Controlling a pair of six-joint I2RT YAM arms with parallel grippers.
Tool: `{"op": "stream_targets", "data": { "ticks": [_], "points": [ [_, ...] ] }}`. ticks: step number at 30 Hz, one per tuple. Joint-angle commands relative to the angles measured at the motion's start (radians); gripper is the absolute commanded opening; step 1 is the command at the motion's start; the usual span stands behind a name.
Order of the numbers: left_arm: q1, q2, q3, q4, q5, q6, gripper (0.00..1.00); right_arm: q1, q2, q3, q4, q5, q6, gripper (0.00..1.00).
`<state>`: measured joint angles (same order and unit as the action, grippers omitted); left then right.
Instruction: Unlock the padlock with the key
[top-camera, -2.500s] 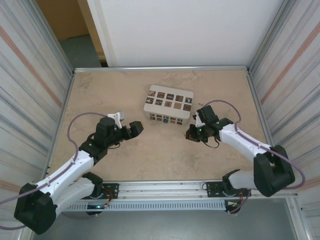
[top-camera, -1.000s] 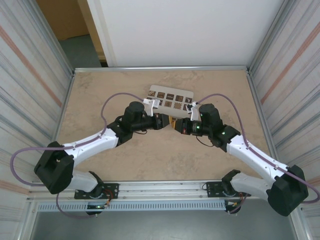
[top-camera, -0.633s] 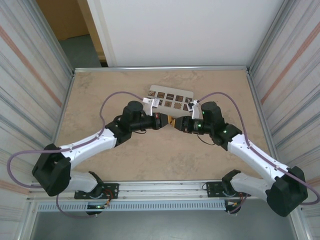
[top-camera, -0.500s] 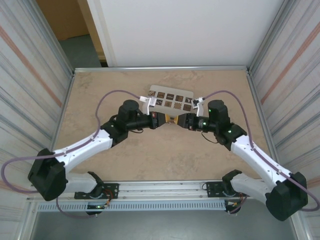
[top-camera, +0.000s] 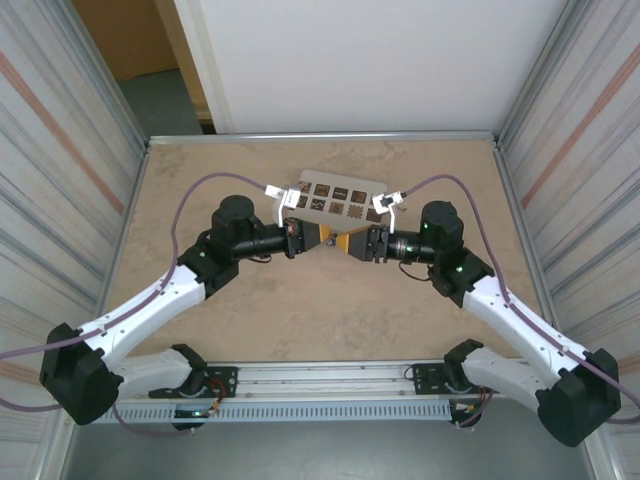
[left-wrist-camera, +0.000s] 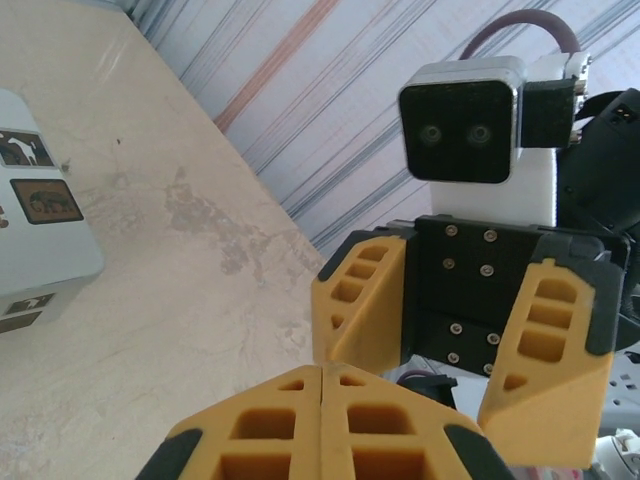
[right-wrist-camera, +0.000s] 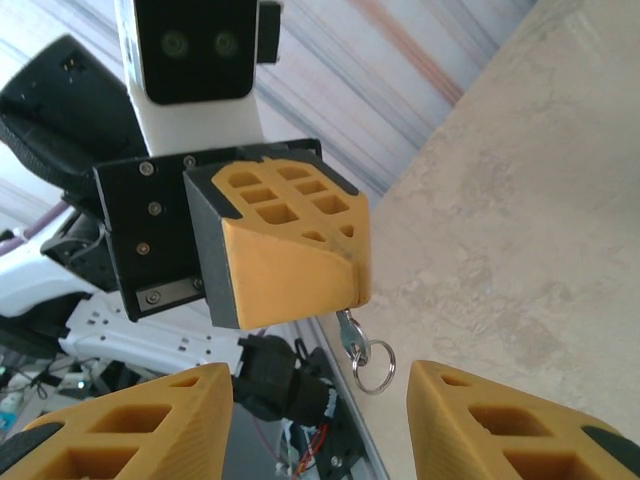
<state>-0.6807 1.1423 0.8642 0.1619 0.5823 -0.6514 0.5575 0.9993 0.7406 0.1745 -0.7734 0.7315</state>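
My left gripper (right-wrist-camera: 335, 275) was clamped shut on the key (right-wrist-camera: 346, 326), ring (right-wrist-camera: 374, 366) dangling below; the right gripper (left-wrist-camera: 440, 365) faced it, partly open, empty. I judged the key light, rigid, slippery: grip its flat head.

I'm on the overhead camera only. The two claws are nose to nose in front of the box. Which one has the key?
Observer: The left claw has it. The key pokes out below its shut tips.
Operator: Is the right claw touching the key?
Observer: No. The right claw stands open across from it, with nothing in it.
Operator: Anything attached to the key?
Observer: A small metal ring dangles from it in the air.
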Motion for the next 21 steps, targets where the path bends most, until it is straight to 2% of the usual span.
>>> {"op": "stream_targets", "data": {
  "ticks": [1, 21],
  "points": [
    [0.002, -0.011, 0.02, 0.037, 0.033, 0.004, 0.0, 0.018, 0.024, 0.026, 0.034, -0.013, -0.027, 0.47],
    [0.0, -0.002, 0.013, 0.048, 0.042, -0.004, 0.0, 0.057, 0.082, 0.043, 0.059, 0.019, -0.017, 0.34]
  ]
}}
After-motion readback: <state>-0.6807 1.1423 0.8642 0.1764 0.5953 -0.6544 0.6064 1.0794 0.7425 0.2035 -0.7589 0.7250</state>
